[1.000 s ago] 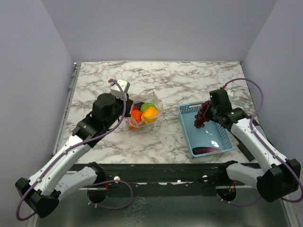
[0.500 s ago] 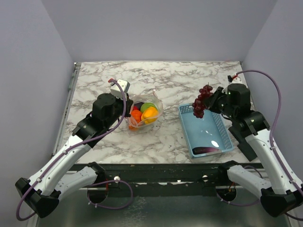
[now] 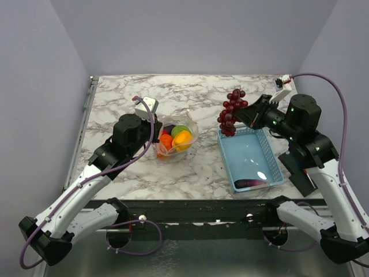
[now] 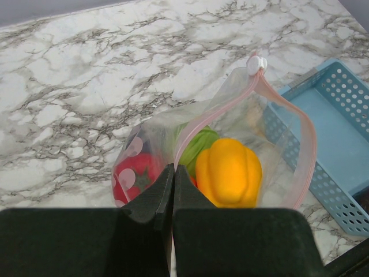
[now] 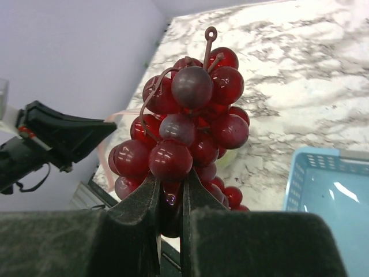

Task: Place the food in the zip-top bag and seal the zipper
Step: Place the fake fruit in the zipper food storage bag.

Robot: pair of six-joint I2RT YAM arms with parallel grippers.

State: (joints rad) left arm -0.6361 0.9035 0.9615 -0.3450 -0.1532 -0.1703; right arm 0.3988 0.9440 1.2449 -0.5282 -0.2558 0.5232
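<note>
The clear zip-top bag [image 3: 176, 137] stands open at the table's middle, holding a yellow pepper [image 4: 229, 172], a green piece [image 4: 196, 146], a red strawberry [image 4: 136, 174] and an orange piece [image 3: 166, 141]. Its pink zipper [image 4: 300, 134] loops round the open mouth. My left gripper [image 4: 173, 168] is shut on the bag's near rim and holds it up. My right gripper [image 5: 171, 184] is shut on the dark red grapes [image 5: 190, 115], held in the air above the blue basket's far left corner, also in the top view [image 3: 230, 109]. A purple eggplant [image 3: 251, 183] lies in the basket.
The light-blue basket [image 3: 251, 157] sits right of the bag, near the table's front edge. Grey walls close in the marble table [image 3: 190, 92] on three sides. A white slider tab [image 4: 256, 62] sits at the zipper's far end.
My right arm has lifted the grapes out of the basket and carried them up and left towards the bag. The left arm and bag have not moved.
</note>
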